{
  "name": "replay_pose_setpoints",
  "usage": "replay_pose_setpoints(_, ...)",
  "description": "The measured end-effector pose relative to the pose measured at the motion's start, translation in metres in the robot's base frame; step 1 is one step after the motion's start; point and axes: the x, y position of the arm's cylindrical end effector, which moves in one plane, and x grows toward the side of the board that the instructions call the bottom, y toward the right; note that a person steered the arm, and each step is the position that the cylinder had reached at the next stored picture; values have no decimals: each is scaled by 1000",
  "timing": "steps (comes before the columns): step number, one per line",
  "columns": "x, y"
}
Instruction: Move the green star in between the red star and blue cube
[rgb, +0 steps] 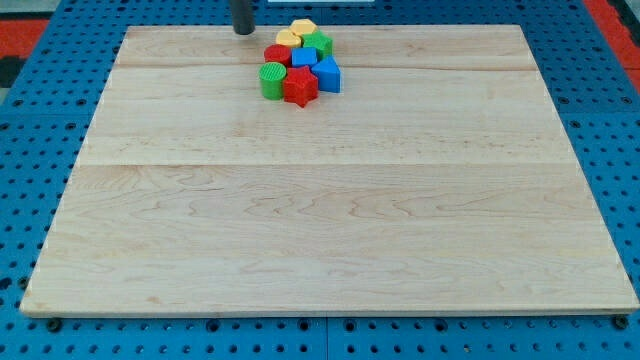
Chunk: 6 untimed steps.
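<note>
Now, my tip (243, 32): lower end of the dark rod, resting on the board near the view's top edge, to the view's left of the cluster and touching no block.
Jaws: the arm ends in this plain rod, so no spread or pinch can be told from the picture.
Green star (318, 43): to the view's right of my tip and slightly lower, on the far side of the cluster from it, just beside the yellow blocks.
Red star (300, 87): below and to the view's right of my tip, at the cluster's bottom edge, touching the green cylinder.
Central blue block (304, 58): between the green star and the red star, partly hidden; its shape is hard to make out.
Right blue block (327, 73): farthest from my tip, just beside the red star on the view's right; it is a triangular prism.
Green cylinder (272, 80): below my tip and a little to the view's right.
Red cylinder (277, 54): the block nearest my tip, just below and right of it, yet apart.
Yellow blocks (297, 32): two, level with my tip, at the cluster's top.
Wooden board (320, 220): pale wood on a blue pegged surface.
</note>
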Motion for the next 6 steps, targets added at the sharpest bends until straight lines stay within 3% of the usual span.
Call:
replay_pose_setpoints(3,18,120)
replay_pose_setpoints(5,93,105)
replay_pose_setpoints(6,129,60)
